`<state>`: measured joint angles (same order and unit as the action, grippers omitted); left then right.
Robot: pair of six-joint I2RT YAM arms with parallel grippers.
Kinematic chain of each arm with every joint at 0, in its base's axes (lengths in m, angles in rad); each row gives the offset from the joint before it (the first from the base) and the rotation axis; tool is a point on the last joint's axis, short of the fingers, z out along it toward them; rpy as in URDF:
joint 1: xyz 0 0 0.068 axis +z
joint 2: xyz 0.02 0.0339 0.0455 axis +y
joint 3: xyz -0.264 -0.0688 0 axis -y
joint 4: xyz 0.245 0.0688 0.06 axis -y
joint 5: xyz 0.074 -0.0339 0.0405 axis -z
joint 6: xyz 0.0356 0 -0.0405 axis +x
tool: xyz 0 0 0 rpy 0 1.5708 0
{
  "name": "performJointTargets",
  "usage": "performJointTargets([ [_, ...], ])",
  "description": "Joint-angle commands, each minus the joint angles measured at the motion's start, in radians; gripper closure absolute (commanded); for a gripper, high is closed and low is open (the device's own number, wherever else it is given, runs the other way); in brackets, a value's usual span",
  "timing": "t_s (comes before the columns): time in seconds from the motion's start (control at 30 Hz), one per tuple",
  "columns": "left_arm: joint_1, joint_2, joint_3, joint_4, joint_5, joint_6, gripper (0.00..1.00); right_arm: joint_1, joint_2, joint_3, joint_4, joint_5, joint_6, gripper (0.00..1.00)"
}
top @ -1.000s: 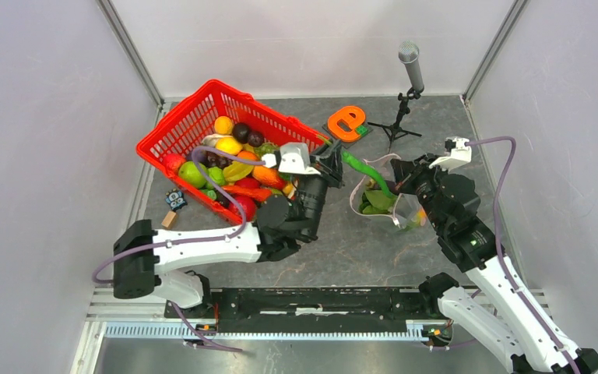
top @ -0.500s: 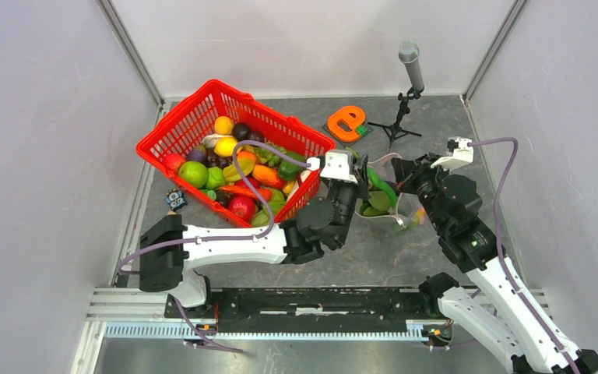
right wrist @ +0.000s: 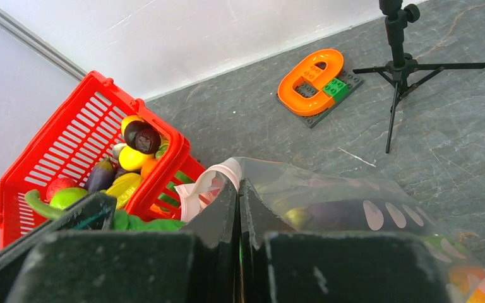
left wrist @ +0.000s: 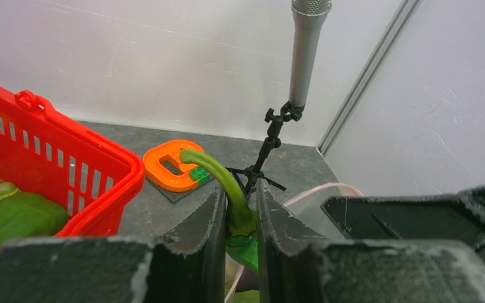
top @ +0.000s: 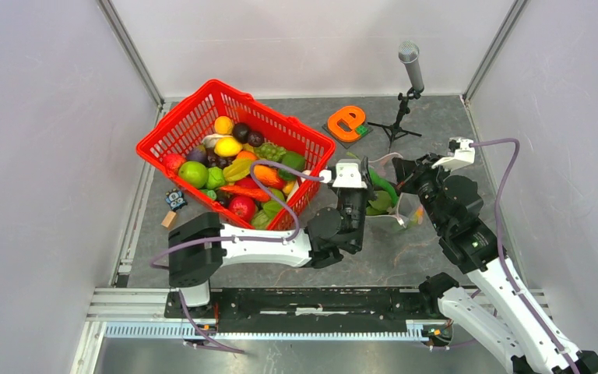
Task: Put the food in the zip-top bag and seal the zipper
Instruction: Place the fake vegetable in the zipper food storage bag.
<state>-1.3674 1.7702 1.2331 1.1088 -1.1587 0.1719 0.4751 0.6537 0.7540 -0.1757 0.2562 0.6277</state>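
My left gripper is shut on a long green curved piece of food, which it grips near the thick stem end. In the top view the left gripper hangs with this green piece over the open mouth of the zip-top bag. My right gripper is shut on the clear bag's mouth edge by the pale zipper, holding it up. Inside the bag lie green leafy food, a dark purple piece and a small orange fruit.
A red mesh basket full of toy produce stands left of the bag, close to the left arm. An orange letter block and a microphone stand are behind the bag. Small bits lie left of the basket.
My left gripper has carried the long green piece rightward from the basket's edge to above the bag mouth. The right gripper and bag have stayed in place.
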Motion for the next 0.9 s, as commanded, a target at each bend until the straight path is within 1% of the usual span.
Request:
performJointTargets([
  [0.0, -0.034, -0.054, -0.036, 0.129, 0.030, 0.114, 0.75, -0.002, -0.007, 0.035, 0.062, 0.031, -0.002, 0.94],
  [0.03, -0.034, -0.089, -0.054, 0.004, 0.058, 0.052, 0.72, -0.001, -0.008, 0.032, 0.062, 0.035, -0.004, 0.94],
  [0.07, -0.028, -0.133, -0.064, -0.136, 0.123, -0.041, 0.63, -0.001, -0.007, 0.030, 0.062, 0.037, -0.004, 0.94],
  [0.1, -0.021, -0.171, -0.062, -0.320, 0.211, -0.115, 0.52, -0.001, -0.005, 0.027, 0.062, 0.036, -0.004, 0.94],
  [0.13, -0.012, -0.213, -0.054, -0.451, 0.319, -0.202, 0.44, 0.000, -0.003, 0.025, 0.062, 0.036, -0.004, 0.94],
  [0.17, 0.007, -0.242, -0.051, -0.565, 0.448, -0.251, 0.35, -0.001, -0.001, 0.023, 0.061, 0.034, -0.006, 0.94],
  [0.2, 0.026, -0.266, -0.045, -0.654, 0.593, -0.275, 0.23, -0.001, -0.002, 0.022, 0.059, 0.036, -0.007, 0.94],
  [0.23, 0.045, -0.280, -0.029, -0.724, 0.645, -0.320, 0.13, -0.001, -0.002, 0.020, 0.058, 0.040, -0.008, 0.94],
  [0.27, 0.072, -0.288, -0.012, -0.805, 0.698, -0.347, 0.10, -0.001, -0.006, 0.018, 0.057, 0.042, -0.008, 0.94],
  [0.33, 0.138, -0.303, 0.016, -0.918, 0.846, -0.424, 0.09, -0.002, -0.012, 0.012, 0.057, 0.047, -0.005, 0.94],
  [0.37, 0.172, -0.309, 0.021, -0.942, 0.963, -0.452, 0.10, -0.001, -0.015, 0.010, 0.058, 0.049, -0.004, 0.94],
  [0.4, 0.209, -0.314, 0.021, -0.961, 1.071, -0.482, 0.16, -0.001, -0.017, 0.010, 0.058, 0.049, -0.004, 0.94],
  [0.47, 0.254, -0.320, 0.016, -0.990, 1.191, -0.517, 0.18, -0.001, -0.017, 0.014, 0.054, 0.049, -0.006, 0.94],
  [0.53, 0.288, -0.317, 0.031, -1.045, 1.265, -0.530, 0.22, -0.001, -0.017, 0.018, 0.050, 0.048, -0.008, 0.94],
  [0.63, 0.324, -0.320, 0.064, -1.117, 1.367, -0.527, 0.22, -0.001, -0.012, 0.020, 0.050, 0.039, -0.011, 0.93],
  [0.67, 0.332, -0.325, 0.075, -1.157, 1.399, -0.516, 0.20, -0.001, -0.007, 0.023, 0.048, 0.035, -0.016, 0.93],
  [0.73, 0.348, -0.349, 0.109, -1.241, 1.474, -0.462, 0.18, -0.001, 0.001, 0.032, 0.040, 0.026, -0.022, 0.93],
  [0.8, 0.357, -0.381, 0.143, -1.355, 1.489, -0.419, 0.17, -0.001, 0.006, 0.036, 0.038, 0.024, -0.029, 0.93],
  [0.87, 0.363, -0.399, 0.187, -1.467, 1.542, -0.373, 0.16, 0.000, 0.010, 0.035, 0.039, 0.022, -0.029, 0.93],
])
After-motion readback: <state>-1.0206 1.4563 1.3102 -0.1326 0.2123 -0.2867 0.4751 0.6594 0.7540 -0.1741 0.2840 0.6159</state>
